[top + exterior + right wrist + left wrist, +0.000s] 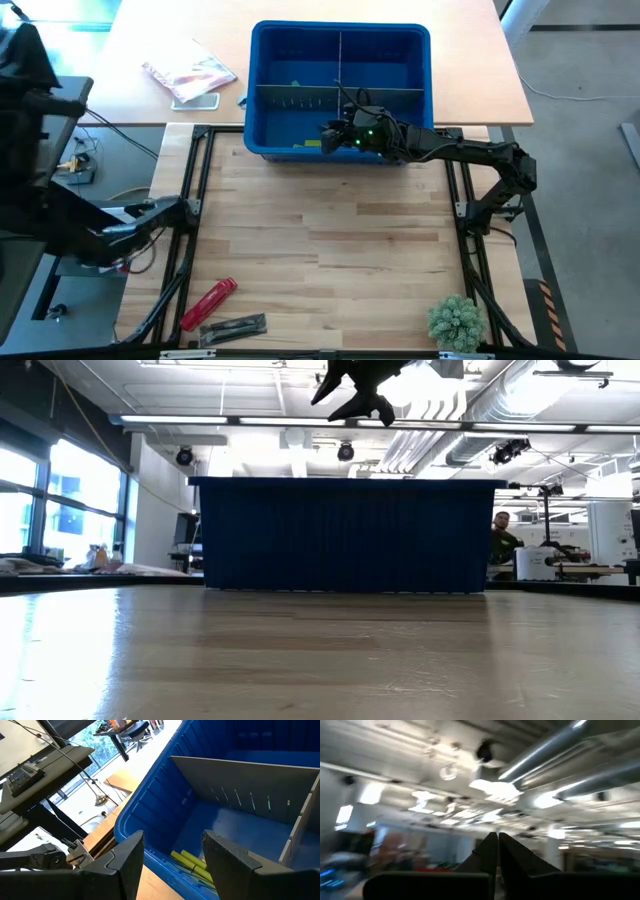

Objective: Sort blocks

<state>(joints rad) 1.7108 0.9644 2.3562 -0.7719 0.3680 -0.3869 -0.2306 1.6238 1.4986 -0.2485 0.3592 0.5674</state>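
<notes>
A blue bin with grey dividers stands at the table's far edge. Yellow-green blocks lie on the floor of its near left compartment. My right gripper hovers open over that compartment's near wall, slanting down into the bin, with nothing between its fingers. It also shows at the top of the low view. My left gripper is shut and empty, pointing up at the ceiling. Its arm is folded back at the table's left edge.
A red cylindrical tool and a dark flat tool lie at the near left. A small green plant stands at the near right. A packet and a phone lie left of the bin. The wooden middle is bare. A person sits far behind.
</notes>
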